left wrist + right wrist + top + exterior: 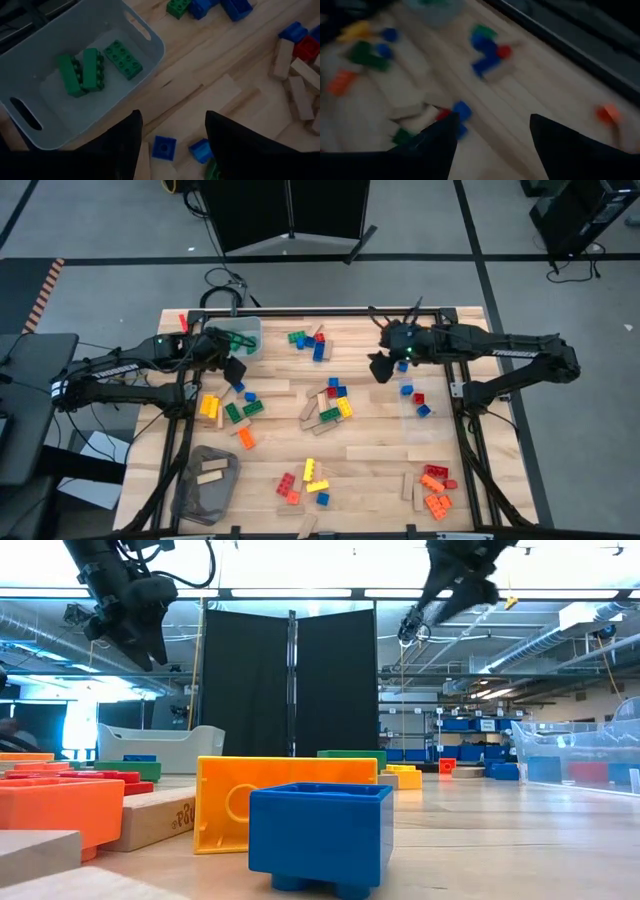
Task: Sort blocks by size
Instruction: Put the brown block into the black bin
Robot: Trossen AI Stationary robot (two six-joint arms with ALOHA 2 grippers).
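Studded blocks and tan wooden pieces lie scattered over the wooden table (380,435). A pale bin (150,45) at the far left holds three green blocks (95,67). My left gripper (236,370) hangs open beside that bin's near side, above two small blue blocks (164,147) on the table, with nothing between its fingers (125,140). My right gripper (380,368) hangs open high over the far right of the table, empty, up and to the far side of a clear bin (428,395) holding blue and red blocks (412,394).
Block clusters lie at the far middle (308,343), the centre (332,405), the left (228,408) and the near edge (305,478). Orange and red blocks (435,490) sit near right. A grey bin (192,498) near left holds wooden pieces. A blue block (320,830) stands at the front centre of the low view.
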